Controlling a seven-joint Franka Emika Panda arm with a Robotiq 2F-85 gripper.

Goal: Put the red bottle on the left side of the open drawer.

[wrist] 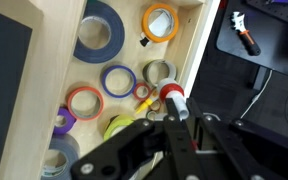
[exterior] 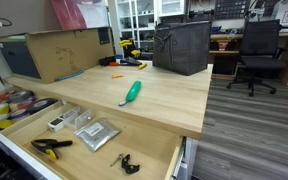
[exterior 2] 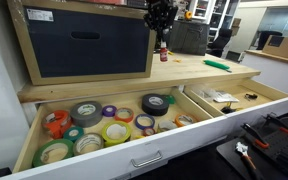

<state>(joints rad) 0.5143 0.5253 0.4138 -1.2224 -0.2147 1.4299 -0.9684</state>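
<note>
Holding red bottle upright, pinched in gripper, above tape rolls crowding larger compartment of open drawer; height gives me clearance, I need gap between rolls for set-down.

Flat on the worktop, a teal-green tool, well apart from a cardboard box and a dark fabric bag toward the back. Packed side by side, tape rolls: a grey roll, a yellow roll, a black roll; in the wrist view a blue roll, an orange roll, a red roll. On a dark surface nearby, a black-and-orange-handled wrench.
</note>
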